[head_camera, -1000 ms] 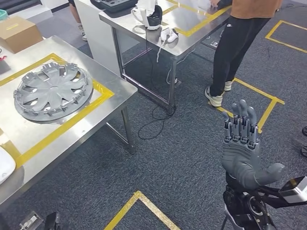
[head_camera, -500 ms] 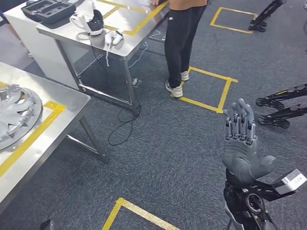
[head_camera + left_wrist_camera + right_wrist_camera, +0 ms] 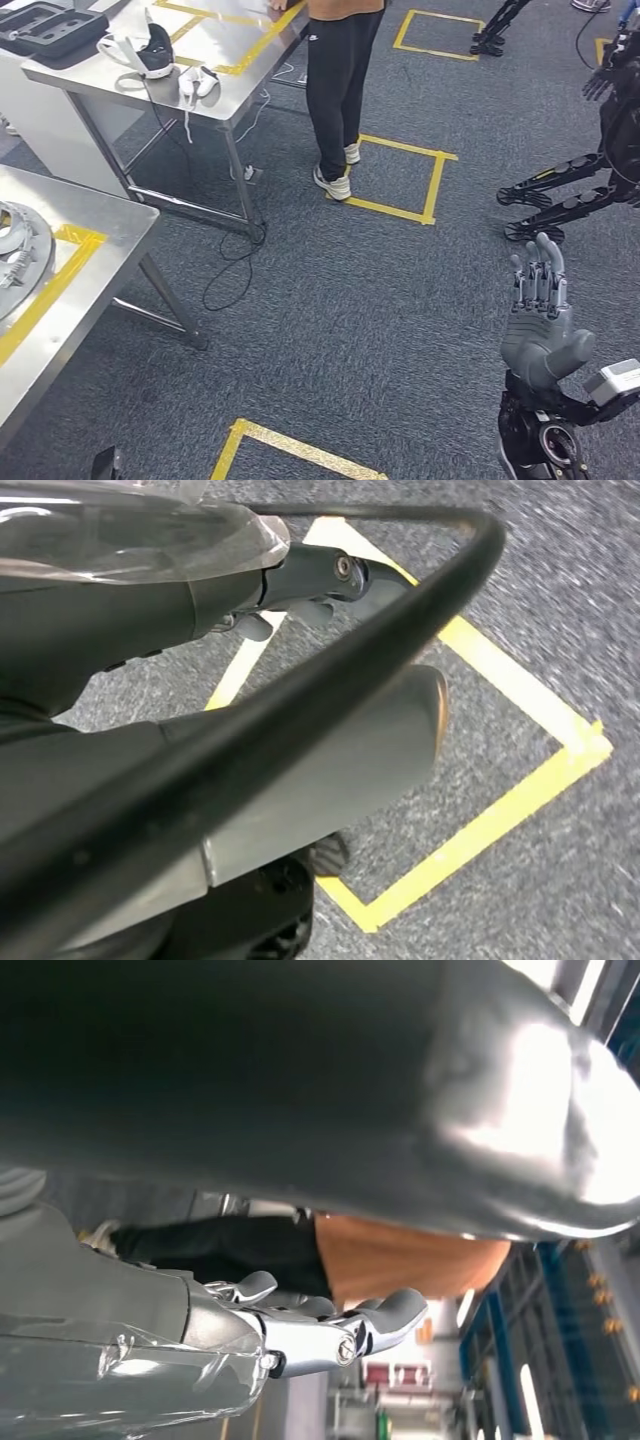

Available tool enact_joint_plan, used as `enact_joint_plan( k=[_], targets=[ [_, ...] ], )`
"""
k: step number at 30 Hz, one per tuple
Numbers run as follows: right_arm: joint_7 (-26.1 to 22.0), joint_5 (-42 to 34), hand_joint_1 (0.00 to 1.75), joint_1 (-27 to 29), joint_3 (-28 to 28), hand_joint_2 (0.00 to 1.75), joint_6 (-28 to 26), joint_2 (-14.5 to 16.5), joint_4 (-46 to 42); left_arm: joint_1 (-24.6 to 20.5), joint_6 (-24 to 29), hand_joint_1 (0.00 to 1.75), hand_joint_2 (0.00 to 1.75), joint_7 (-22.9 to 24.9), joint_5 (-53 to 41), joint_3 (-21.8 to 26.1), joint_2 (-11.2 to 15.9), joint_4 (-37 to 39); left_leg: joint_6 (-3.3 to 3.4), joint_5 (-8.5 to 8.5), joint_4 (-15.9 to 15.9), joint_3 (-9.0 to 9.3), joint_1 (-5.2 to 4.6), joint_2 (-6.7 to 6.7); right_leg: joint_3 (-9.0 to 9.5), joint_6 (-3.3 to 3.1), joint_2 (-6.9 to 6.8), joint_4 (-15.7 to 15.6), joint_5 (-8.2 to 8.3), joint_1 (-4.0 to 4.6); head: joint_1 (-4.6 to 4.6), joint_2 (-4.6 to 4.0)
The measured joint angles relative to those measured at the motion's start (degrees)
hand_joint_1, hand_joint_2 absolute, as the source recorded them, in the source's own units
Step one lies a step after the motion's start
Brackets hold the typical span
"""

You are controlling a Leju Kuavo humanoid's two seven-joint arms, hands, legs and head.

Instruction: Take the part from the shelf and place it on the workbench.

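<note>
While my right robot hand (image 3: 542,318) hangs raised with its fingers spread and nothing in it, the part (image 3: 21,255), a grey wheel cover, lies on the near counter (image 3: 90,290) at the far left of my head view, within the yellow tape. My left robot hand (image 3: 302,580) I cannot read as spread or curled. A person (image 3: 340,80) stands at the far counter (image 3: 204,60) and a cable (image 3: 234,265) trails across the floor; walking on, I judge I could snag it or brush them.
</note>
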Motion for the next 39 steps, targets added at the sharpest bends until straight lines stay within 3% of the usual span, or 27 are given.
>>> enact_joint_plan(
  k=[2,5,6,8,10,11,12,13,14,15,17,18,19,21,23,25,27,28,29,31,33,34,36,37,39],
  targets=[
    [0.22,0.24,0.00,0.14,-0.45,0.00,-0.50,-0.16,0.95,-0.11,0.00,0.00,0.00,-0.01,0.22,0.01,0.00,0.00,-0.64,-0.08,-0.28,0.48,-0.01,0.87,2.19,-0.49,-1.03,-4.52,0.75,0.52,0.22,0.00],
    [1.06,1.47,0.00,0.48,-1.45,0.00,-2.52,-0.58,3.48,-0.29,0.00,0.00,0.00,-0.02,0.51,0.02,-0.11,-0.01,-1.79,-0.06,-0.65,0.93,-0.03,2.05,2.24,-1.82,0.17,-4.87,0.96,1.06,0.22,0.00],
    [1.54,2.06,0.00,0.55,-1.80,0.00,-3.51,-0.72,4.63,-0.35,0.00,0.00,0.00,-0.05,0.56,0.02,-0.17,-0.01,-2.12,-0.48,-0.33,0.94,0.04,1.64,2.46,-2.25,0.71,-5.10,1.15,1.00,0.11,0.00],
    [2.43,2.84,0.00,0.30,-2.60,0.00,-5.40,-1.05,7.37,-0.42,0.00,0.00,0.00,-0.14,0.60,0.02,-0.22,-0.02,-2.44,-3.23,3.77,-0.81,0.08,-0.97,2.83,-3.01,1.65,-5.57,1.65,0.74,-0.43,0.00],
    [2.69,2.97,0.00,-0.28,-3.61,0.00,-6.68,-1.40,11.58,-0.29,0.00,0.00,0.00,-0.22,0.61,0.02,-0.22,-0.02,-2.24,-7.12,12.02,-4.94,-0.02,-3.57,2.53,-3.39,2.61,-5.60,1.89,0.83,-1.26,0.00],
    [2.71,3.10,0.00,-0.51,-4.13,0.00,-7.12,-1.57,13.97,-0.16,0.00,0.00,0.00,-0.24,0.62,0.02,-0.24,-0.02,-2.07,-8.16,15.55,-6.91,-0.14,-4.00,2.42,-3.48,3.23,-5.59,1.94,0.96,-1.57,0.00],
    [2.72,3.40,0.00,-0.68,-4.61,0.00,-7.53,-1.76,16.64,-0.03,0.00,0.00,0.00,-0.24,0.65,0.02,-0.28,-0.02,-1.81,-8.03,17.19,-8.04,-0.30,-4.18,2.36,-3.54,3.96,-5.58,1.98,1.10,-1.82,0.00],
    [2.67,3.77,0.00,-0.84,-5.01,0.00,-7.86,-1.97,19.11,0.06,0.00,0.00,0.00,-0.24,0.67,0.02,-0.32,-0.02,-1.46,-6.65,16.44,-8.07,-0.50,-4.35,2.38,-3.57,4.74,-5.58,2.00,1.23,-2.04,0.00],
    [2.53,4.12,0.00,-1.05,-5.32,0.00,-8.12,-2.16,21.18,0.10,0.00,0.00,0.00,-0.24,0.69,0.02,-0.34,-0.01,-1.05,-4.51,13.66,-7.08,-0.71,-4.67,2.46,-3.58,5.46,-5.57,2.01,1.36,-2.24,0.00],
    [2.28,4.34,0.00,-1.38,-5.63,0.00,-8.23,-2.31,23.32,0.11,0.02,0.00,0.00,-0.25,0.71,0.02,-0.29,-0.01,-0.46,-1.85,9.17,-5.31,-0.92,-5.72,2.55,-3.57,6.21,-5.57,2.01,1.43,-2.44,0.00],
    [2.27,4.75,0.00,-2.14,-6.13,0.00,-8.51,-2.48,26.82,0.10,0.09,0.00,0.00,-0.30,0.74,0.03,-0.09,-0.01,0.46,1.14,1.94,-2.30,-1.11,-8.38,2.39,-3.38,7.46,-5.55,2.06,1.41,-2.45,0.00],
    [2.71,5.19,0.00,-2.54,-6.32,0.00,-8.92,-2.60,28.65,0.06,0.16,0.00,0.00,-0.35,0.80,0.04,-0.01,-0.01,0.74,1.70,-0.12,-1.48,-1.21,-9.23,2.19,-3.17,8.09,-5.55,2.12,1.25,-2.52,0.00],
    [3.30,5.75,0.00,-2.90,-6.43,0.00,-9.40,-2.71,30.57,0.00,0.24,0.00,0.00,-0.42,0.88,0.04,0.00,-0.02,0.81,1.55,-0.61,-1.25,-1.27,-9.19,1.96,-2.88,8.71,-5.59,2.21,1.08,-2.58,0.00],
    [3.86,6.68,0.00,-3.56,-6.62,0.00,-10.15,-3.07,34.95,-0.18,0.37,0.00,0.00,-0.57,1.12,0.04,-0.17,-0.04,0.89,1.75,-1.40,-0.82,-1.18,-7.80,1.69,-2.31,9.64,-5.78,2.30,0.91,-3.08,0.00],
    [3.27,6.97,0.00,-4.60,-6.85,0.00,-10.29,-3.58,40.12,-0.14,0.46,0.00,0.00,-0.77,1.34,0.05,-0.32,-0.07,1.04,2.05,-2.62,0.09,-0.65,-6.16,0.57,-1.59,7.49,-3.60,0.79,1.12,-2.81,0.00],
    [2.92,7.05,0.00,-6.13,-6.98,0.00,-10.17,-3.99,45.96,0.06,0.50,0.00,0.00,-0.92,1.47,0.07,-0.36,-0.09,1.15,2.11,-3.25,0.72,-0.44,-4.43,-2.90,-0.65,3.85,3.56,-2.81,0.90,-1.90,0.00],
    [3.39,7.21,0.00,-6.91,-6.95,0.00,-9.93,-4.08,51.05,0.14,0.54,0.00,0.00,-0.96,1.49,0.08,-0.39,-0.09,1.10,1.91,-3.23,0.85,-0.43,-2.92,-6.60,0.14,2.32,10.78,-5.36,0.21,-1.24,0.00],
    [3.86,7.37,0.00,-6.97,-6.92,0.00,-9.86,-4.08,53.10,0.15,0.56,0.00,0.00,-0.97,1.50,0.08,-0.44,-0.09,0.96,1.77,-3.20,0.95,-0.38,-2.23,-7.14,0.47,2.02,11.68,-5.08,-0.14,-1.00,0.00],
    [4.47,7.52,0.00,-7.06,-6.89,0.00,-9.85,-4.13,55.07,0.15,0.57,0.00,0.00,-0.97,1.52,0.08,-0.50,-0.09,0.74,1.58,-3.15,1.13,-0.28,-1.52,-6.37,0.77,1.71,10.07,-3.68,-0.45,-0.75,0.00],
    [5.72,7.73,0.00,-7.46,-6.87,0.00,-9.82,-4.25,58.91,0.12,0.61,0.00,0.00,-1.03,1.56,0.09,-0.58,-0.09,0.05,0.97,-2.93,1.71,-0.15,-0.14,-2.18,1.31,-0.39,1.81,0.42,-0.77,-0.17,0.00],
    [6.65,7.69,0.00,-7.92,-6.85,0.00,-9.59,-4.34,62.34,0.07,0.64,0.00,0.00,-1.10,1.61,0.12,-0.52,-0.09,-0.75,0.28,-2.44,2.14,-0.43,0.95,1.12,0.89,-2.78,-4.48,2.22,-0.41,0.45,0.00],
    [7.01,7.61,0.00,-8.01,-6.84,0.00,-9.44,-4.37,63.92,0.04,0.66,0.00,0.00,-1.12,1.62,0.14,-0.50,-0.09,-1.08,0.05,-2.28,2.24,-0.64,1.51,1.52,0.38,-3.18,-5.34,2.08,-0.19,0.46,0.00],
    [7.76,7.28,0.00,-7.99,-6.82,0.00,-9.16,-4.45,67.09,-0.06,0.68,0.00,0.00,-1.14,1.64,0.15,-0.58,-0.09,-1.60,-0.25,-2.15,2.38,-0.72,2.70,1.47,-0.88,-1.79,-5.23,2.08,-0.07,-0.09,0.00],
    [8.10,7.10,0.00,-7.89,-6.82,0.00,-9.05,-4.48,68.42,-0.10,0.68,0.00,0.00,-1.14,1.65,0.15,-0.61,-0.09,-1.88,-0.87,-1.58,2.30,-0.56,2.23,1.38,-1.28,-1.05,-5.23,2.19,-0.05,-0.41,0.00],
    [8.85,6.68,0.00,-7.88,-6.85,0.00,-8.83,-4.54,70.79,-0.10,0.66,0.00,0.00,-1.15,1.64,0.16,-0.64,-0.09,-2.12,-3.97,3.17,0.35,-0.30,-0.75,1.37,-2.10,0.38,-5.34,2.43,-0.06,-1.04,0.00]
  ],
)
